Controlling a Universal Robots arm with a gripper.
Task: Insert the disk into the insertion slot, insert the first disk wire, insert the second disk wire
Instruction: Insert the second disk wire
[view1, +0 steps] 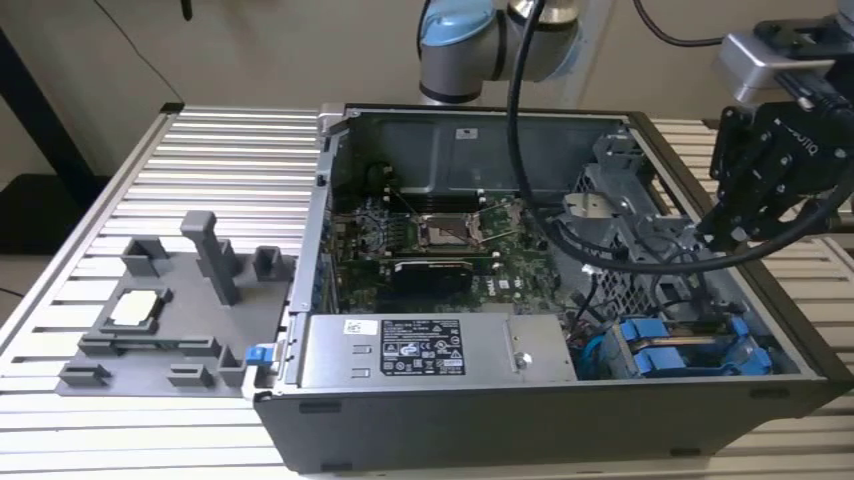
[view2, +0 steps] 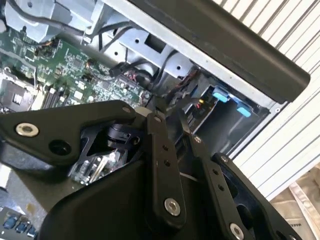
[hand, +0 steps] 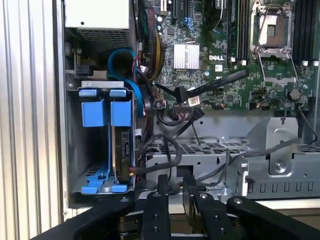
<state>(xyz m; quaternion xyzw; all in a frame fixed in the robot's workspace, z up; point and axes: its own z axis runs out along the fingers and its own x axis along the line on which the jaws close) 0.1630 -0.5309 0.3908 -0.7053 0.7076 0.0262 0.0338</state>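
Observation:
The disk (hand: 123, 150) stands on edge in its blue carrier (hand: 120, 112) inside the insertion slot, a metal drive cage (hand: 75, 150) in a corner of the open computer case. In the exterior view the blue carrier (view1: 667, 355) sits at the case's near corner on that view's right. A black disk wire with a loose connector (hand: 181, 94) lies over the motherboard, and dark wires (hand: 160, 145) loop beside the disk. My gripper (view1: 727, 235) (hand: 176, 182) (view2: 170, 112) hangs above the case's edge near the cage, partly open, with nothing seen between its fingers.
A grey power-supply box with a white sticker (view1: 420, 350) fills the case's near side, next to the green motherboard (view1: 441, 240). On the exterior view's left, a grey fixture plate (view1: 174, 320) rests on the slatted table (view1: 200, 150). The arm's black cable (view1: 527, 150) hangs over the case.

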